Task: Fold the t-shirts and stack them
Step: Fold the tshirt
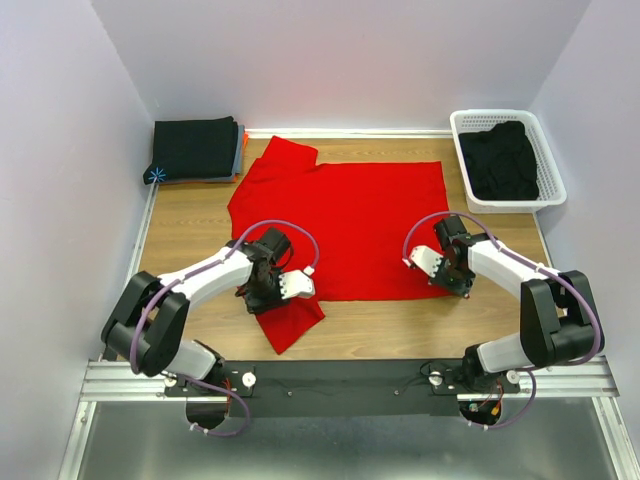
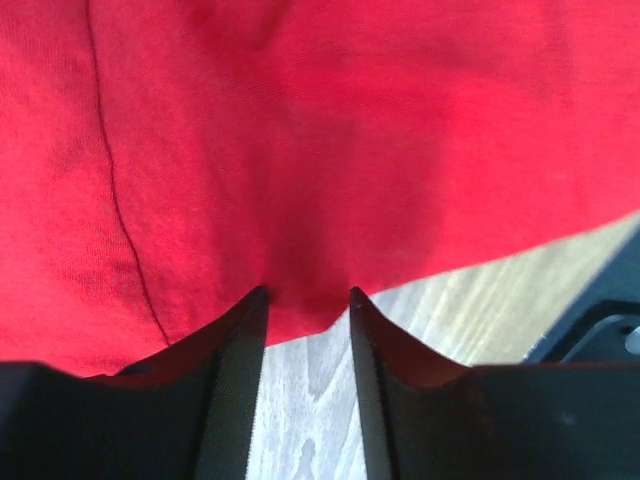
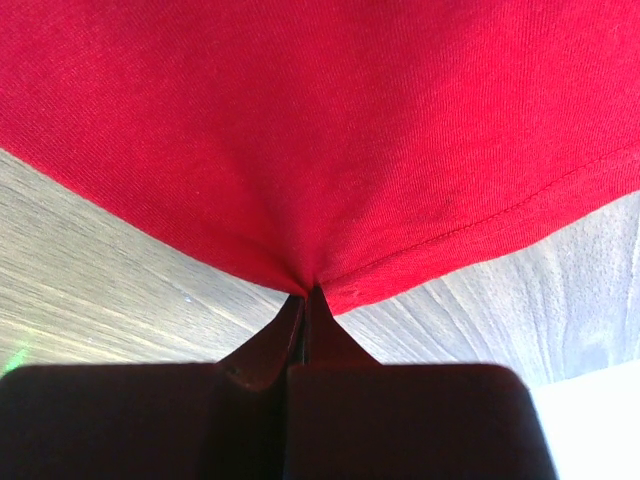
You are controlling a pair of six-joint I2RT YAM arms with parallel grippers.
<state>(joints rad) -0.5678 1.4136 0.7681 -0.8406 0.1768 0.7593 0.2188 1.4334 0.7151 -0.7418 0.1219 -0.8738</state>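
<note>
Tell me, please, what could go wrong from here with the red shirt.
The right gripper is shut on the edge of the red shirt, but the left gripper looks open around its edge, so lifting now could drag the cloth crooked. The right pinch holds only a thin bit of cloth and may slip.

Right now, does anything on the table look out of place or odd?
Nothing is spilled or damaged. One mismatch: the right gripper is shut on the near edge of the red t-shirt, but the left gripper is open, with the cloth edge only lying between its fingertips, not pinched.
</note>
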